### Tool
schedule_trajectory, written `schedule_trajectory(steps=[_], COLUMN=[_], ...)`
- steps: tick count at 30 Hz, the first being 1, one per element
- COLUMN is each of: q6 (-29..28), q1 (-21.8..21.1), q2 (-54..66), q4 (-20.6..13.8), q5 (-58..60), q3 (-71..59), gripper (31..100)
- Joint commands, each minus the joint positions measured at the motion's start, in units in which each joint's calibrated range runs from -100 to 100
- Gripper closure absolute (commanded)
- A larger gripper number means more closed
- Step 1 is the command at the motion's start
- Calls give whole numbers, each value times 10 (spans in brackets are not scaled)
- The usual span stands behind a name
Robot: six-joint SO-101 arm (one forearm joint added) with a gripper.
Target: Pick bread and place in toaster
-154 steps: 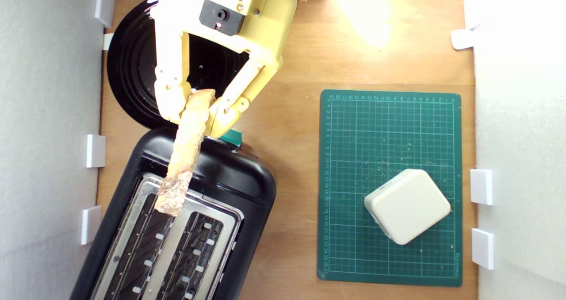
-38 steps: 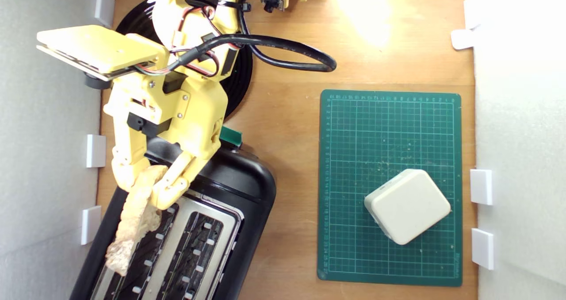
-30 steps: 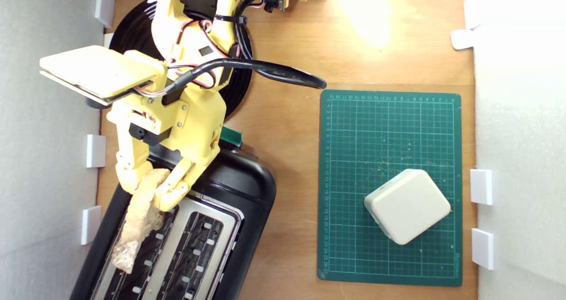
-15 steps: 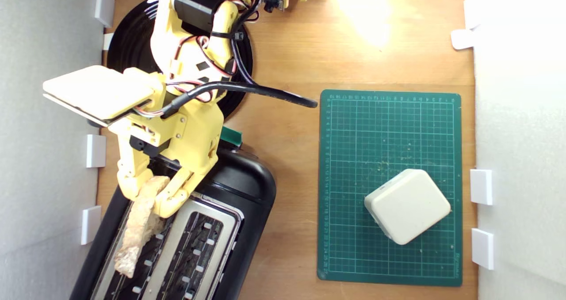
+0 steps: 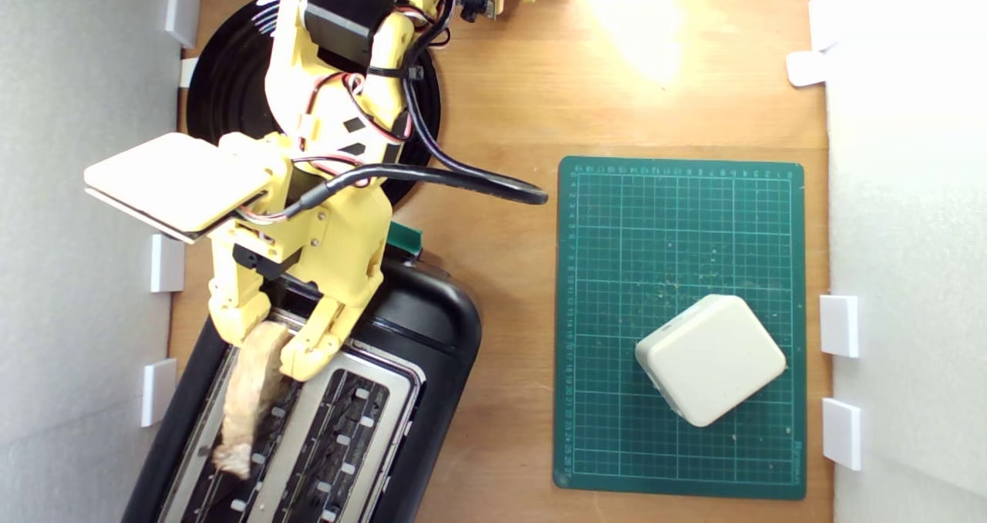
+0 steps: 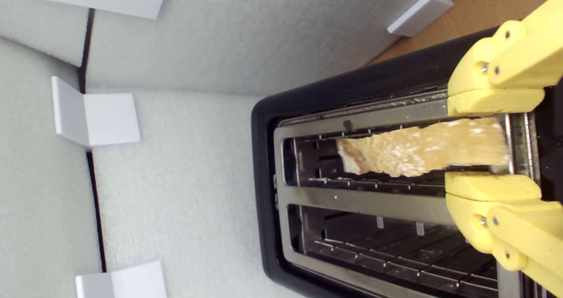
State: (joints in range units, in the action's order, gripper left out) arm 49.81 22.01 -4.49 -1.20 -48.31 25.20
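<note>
1. One bread [image 5: 250,388] slice stands edge-on in a slot of the toaster [image 5: 416,330], in the lower left of the exterior view; of the toaster's two slots, it sits in the one nearer the exterior view's left.
2. One yellow gripper [image 5: 270,345] straddles the slice's upper end. In the wrist view the bread [image 6: 418,150] lies between the fingers [image 6: 492,100], which are parted, with a gap showing at each side.
3. One teal lever [image 5: 403,239] sticks out of the toaster's upper end.
4. One black plate [image 5: 224,99] lies in the upper left, under the arm.
5. One green cutting mat [image 5: 617,237] on the right bears one cream block [image 5: 709,359].
6. One wooden table [image 5: 501,106] carries everything.
</note>
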Motion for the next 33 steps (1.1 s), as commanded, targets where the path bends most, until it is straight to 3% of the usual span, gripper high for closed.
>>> schedule_trajectory(steps=[1,9,12,16,23,28,33], q6=[3,-2,-6,-63,-244,-352,-396], q1=[-9,-9,-4,-12,-148,-203,-254], q2=[14,52,98,165,307,443,557], q4=[-3,7,34,26,-61,-61,-57], q5=[10,10,10,10,9,8,8], q3=[29,29,27,23,-59,-231,-400], gripper=[544,544,544,544,544,544,544])
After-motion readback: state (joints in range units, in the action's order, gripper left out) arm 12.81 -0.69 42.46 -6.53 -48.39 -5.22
